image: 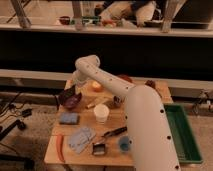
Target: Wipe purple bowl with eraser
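- Behind everything runs a dark counter wall with a lit shelf above it; in front stands a small wooden table (112,131), and the one camera looks down on it from over the robot's white arm (145,125).
- Camera view, the bowl as landmark: the purple bowl (70,98) sits at the table's far left corner, tipped up so its hollow faces the arm.
- Camera view, the gripper: the gripper (76,90) hangs at the bowl's upper right rim, reached in from the right; whether its fingers are apart or closed I cannot tell, and the eraser cannot be made out at its tip or anywhere on the table.
- Direction that matters: the bowl lies left of and slightly below the gripper, so a wiping stroke would likely run leftward and down into the hollow.
- Edges: the bowl is close to the table's left and far edges, so a hard push to the left could slide it off; the tilt suggests it may rock.
- Right of the bowl: an orange fruit (96,86) sits near, and a white cup (101,113) stands further right and nearer the camera, both apart from the bowl.
- Nearer the camera than the bowl: a blue pad (69,118) lies just in front of it, then a grey cloth (81,138).
- Open room: bare wood between the bowl, the cup and the fruit leaves some space for the arm to swing back right.
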### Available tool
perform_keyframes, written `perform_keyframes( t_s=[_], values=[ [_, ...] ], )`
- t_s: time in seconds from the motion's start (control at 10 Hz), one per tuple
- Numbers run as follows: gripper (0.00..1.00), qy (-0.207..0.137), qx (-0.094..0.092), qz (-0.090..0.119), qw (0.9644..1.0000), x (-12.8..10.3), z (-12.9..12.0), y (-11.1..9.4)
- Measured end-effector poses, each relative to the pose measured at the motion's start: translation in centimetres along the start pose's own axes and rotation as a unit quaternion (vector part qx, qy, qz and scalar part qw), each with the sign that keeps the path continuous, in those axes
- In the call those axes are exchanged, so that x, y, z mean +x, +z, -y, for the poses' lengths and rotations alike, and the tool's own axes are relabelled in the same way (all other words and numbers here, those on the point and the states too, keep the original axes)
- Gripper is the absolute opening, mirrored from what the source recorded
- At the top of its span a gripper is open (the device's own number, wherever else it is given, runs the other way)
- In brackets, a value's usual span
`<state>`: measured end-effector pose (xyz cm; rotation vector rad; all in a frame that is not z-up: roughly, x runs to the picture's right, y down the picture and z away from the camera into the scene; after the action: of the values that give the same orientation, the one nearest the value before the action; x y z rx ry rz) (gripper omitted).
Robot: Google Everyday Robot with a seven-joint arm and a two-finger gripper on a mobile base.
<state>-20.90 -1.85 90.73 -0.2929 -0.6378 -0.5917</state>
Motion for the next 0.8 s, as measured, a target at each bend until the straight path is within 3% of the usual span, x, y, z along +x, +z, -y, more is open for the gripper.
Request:
perform_keyframes(
  t_s=[0.8],
  values=[
    [0.0,-0.038,-0.001,0.044,0.9983,-6.4,1.4,1.8]
  ],
)
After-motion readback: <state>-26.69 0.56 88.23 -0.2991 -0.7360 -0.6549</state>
